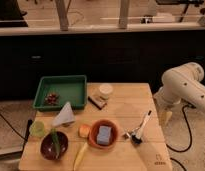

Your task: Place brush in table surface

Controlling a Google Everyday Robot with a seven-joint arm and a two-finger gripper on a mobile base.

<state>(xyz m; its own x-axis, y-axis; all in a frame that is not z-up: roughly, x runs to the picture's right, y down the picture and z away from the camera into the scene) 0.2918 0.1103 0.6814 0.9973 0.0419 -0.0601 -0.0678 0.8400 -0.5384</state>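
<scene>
Brush (142, 125) lies flat on the wood surface (126, 107), right side, pale handle angled up-right and dark head toward the near edge, just right of the orange bowl (94, 140) (blue sponge (104, 135) inside). Tool (167, 119) hangs off the right edge of the surface, pointing down, released, nothing in it, near the brush but not touching. Green tray (71, 92) sits back left with something small and reddish (52, 98) in it. Dark bowl (46, 149) front left, yellow banana (80, 156) beside it. Small logo (159, 162) at the near right corner.
</scene>
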